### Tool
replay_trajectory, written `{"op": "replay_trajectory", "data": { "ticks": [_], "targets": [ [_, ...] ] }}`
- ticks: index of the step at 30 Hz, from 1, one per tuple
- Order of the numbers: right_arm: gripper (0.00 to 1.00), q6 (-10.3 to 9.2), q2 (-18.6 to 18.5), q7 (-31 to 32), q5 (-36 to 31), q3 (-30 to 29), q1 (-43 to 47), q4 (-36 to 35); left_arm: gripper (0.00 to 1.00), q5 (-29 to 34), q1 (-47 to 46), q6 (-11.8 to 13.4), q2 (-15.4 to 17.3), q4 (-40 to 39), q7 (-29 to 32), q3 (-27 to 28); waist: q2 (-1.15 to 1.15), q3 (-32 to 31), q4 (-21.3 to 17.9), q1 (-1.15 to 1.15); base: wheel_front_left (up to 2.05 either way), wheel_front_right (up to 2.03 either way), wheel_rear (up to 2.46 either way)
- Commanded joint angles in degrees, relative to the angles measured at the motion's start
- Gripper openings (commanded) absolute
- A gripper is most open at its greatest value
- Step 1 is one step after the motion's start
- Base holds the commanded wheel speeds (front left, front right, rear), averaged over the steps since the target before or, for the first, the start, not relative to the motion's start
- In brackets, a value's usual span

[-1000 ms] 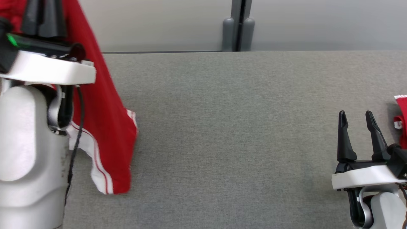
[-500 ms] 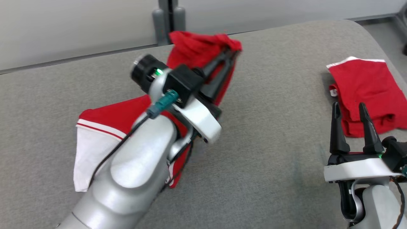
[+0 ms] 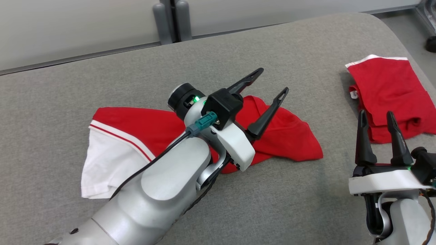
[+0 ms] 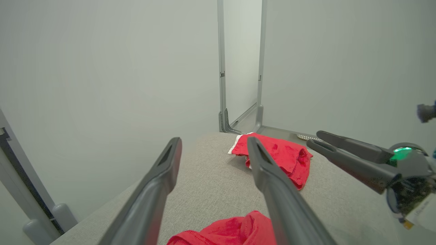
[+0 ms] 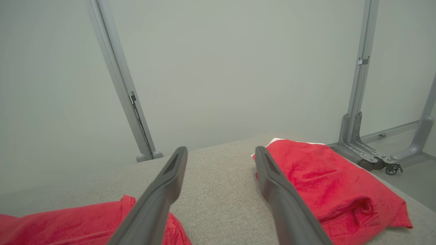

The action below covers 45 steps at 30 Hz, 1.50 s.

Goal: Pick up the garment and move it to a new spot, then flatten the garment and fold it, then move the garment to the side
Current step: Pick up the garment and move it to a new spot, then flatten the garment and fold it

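The left gripper (image 3: 273,80) is seen in the middle of the head view, fingers wide apart, nothing between them. Just under it the garment (image 3: 293,139) is laid crumpled on the grey table (image 3: 306,47). For flattening, hems or corners should be taken, not the bunched middle. The right gripper (image 3: 375,113), also parted and empty, is found at the lower right.

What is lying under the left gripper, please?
A red and white garment lies crumpled on the table beneath the open left gripper. The arm covers its middle, so the folds there cannot be seen.
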Motion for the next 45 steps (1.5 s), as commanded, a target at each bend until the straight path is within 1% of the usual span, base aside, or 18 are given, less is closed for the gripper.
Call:
{"op": "replay_trajectory", "data": {
  "ticks": [1,4,6,10,13,15,17,20,23,24,25,29,30,33,38,41,45],
  "targets": [
    [1.0,-0.01,-0.4,-0.3,-0.4,-0.3,0.2,-0.4,1.0,-0.7,-1.0,0.8,0.2,0.7,-0.6,0.6,0.0,-1.1,2.3,0.0,0.0,0.0,0.0],
    [1.0,0.0,-1.0,-0.3,-0.7,-0.3,0.5,-0.7,1.0,-1.4,-0.6,1.8,0.2,2.2,-0.9,2.9,0.0,-2.3,4.9,0.0,0.0,0.0,0.0],
    [1.0,0.0,-1.6,-0.3,-0.8,0.1,0.8,-1.1,1.0,-1.2,0.3,2.5,0.4,1.6,-0.9,6.0,0.0,-3.2,6.8,0.0,0.0,0.0,0.0],
    [1.0,0.0,-2.7,-0.3,-0.6,0.9,1.6,-1.8,1.0,0.2,4.7,3.6,2.7,-0.6,-0.9,13.3,0.0,-5.3,10.6,0.0,0.0,0.0,0.0],
    [1.0,0.0,-3.7,-0.3,-0.4,1.8,2.4,-2.2,1.0,0.8,9.1,3.6,4.3,-2.2,-0.9,18.5,0.0,-6.7,13.1,0.0,0.0,0.0,0.0],
    [1.0,0.0,-4.3,-0.3,-0.4,2.6,2.8,-2.2,1.0,0.6,12.6,2.7,5.6,-2.2,-0.9,21.2,0.0,-7.6,14.4,0.0,0.0,0.0,0.0],
    [1.0,0.0,-4.7,-0.3,-0.8,3.0,3.4,-2.0,1.0,1.0,15.4,2.8,6.9,-2.8,-0.9,24.2,0.0,-8.4,15.7,0.0,0.0,0.0,0.0],
    [1.0,0.0,-5.0,-0.3,-1.1,3.9,4.0,-1.8,1.0,1.7,20.5,2.5,7.6,-3.9,-0.9,27.9,0.0,-9.3,17.2,0.0,0.0,0.0,0.0],
    [1.0,0.0,-5.0,-0.3,-1.0,4.7,4.9,-1.5,1.0,2.6,25.6,2.3,7.6,-5.3,-0.9,31.5,0.0,-10.2,18.2,0.0,0.0,0.0,0.0],
    [1.0,0.0,-4.8,-0.3,-1.0,5.0,5.2,-1.1,1.0,3.5,28.9,2.2,6.9,-6.0,-0.9,33.4,0.0,-10.4,18.8,0.0,0.0,0.0,0.0],
    [1.0,0.0,-4.7,-0.3,-1.0,5.4,5.4,-0.8,1.0,3.8,30.3,2.1,6.3,-6.2,-0.9,34.3,0.0,-10.5,19.2,0.0,0.0,0.0,0.0],
    [1.0,0.0,-4.8,-0.3,-1.0,5.9,5.4,0.1,1.0,6.3,34.1,1.2,4.0,-7.3,-0.9,37.1,0.0,-10.4,20.5,0.0,0.0,0.0,0.0],
    [1.0,0.0,-4.8,-0.3,-1.0,5.9,5.4,0.1,1.0,6.3,34.1,1.2,4.0,-7.3,-0.9,37.1,0.0,-10.4,20.5,0.0,0.0,0.0,0.0],
    [1.0,0.0,-4.8,-0.3,-1.2,6.1,5.1,0.3,1.0,7.7,35.6,0.4,2.6,-8.3,-0.9,39.5,0.0,-10.1,21.5,0.0,0.0,0.0,0.0],
    [1.0,0.0,-5.3,-0.3,-1.8,7.6,4.2,-0.3,1.0,10.1,36.9,-1.5,1.2,-9.1,-0.9,42.6,0.0,-9.5,23.2,0.0,0.0,0.0,0.0],
    [1.0,0.0,-5.9,-0.2,-2.0,10.5,3.0,-0.7,1.0,10.9,36.8,-2.4,0.8,-9.0,-0.9,43.5,0.0,-9.0,24.7,0.0,0.0,0.0,0.0],
    [1.0,0.0,-7.5,2.1,-1.3,18.4,0.5,-0.9,1.0,11.4,36.3,-3.1,0.3,-8.6,-0.9,44.1,0.0,-7.6,26.9,0.0,0.0,0.0,0.0]
  ]
}}
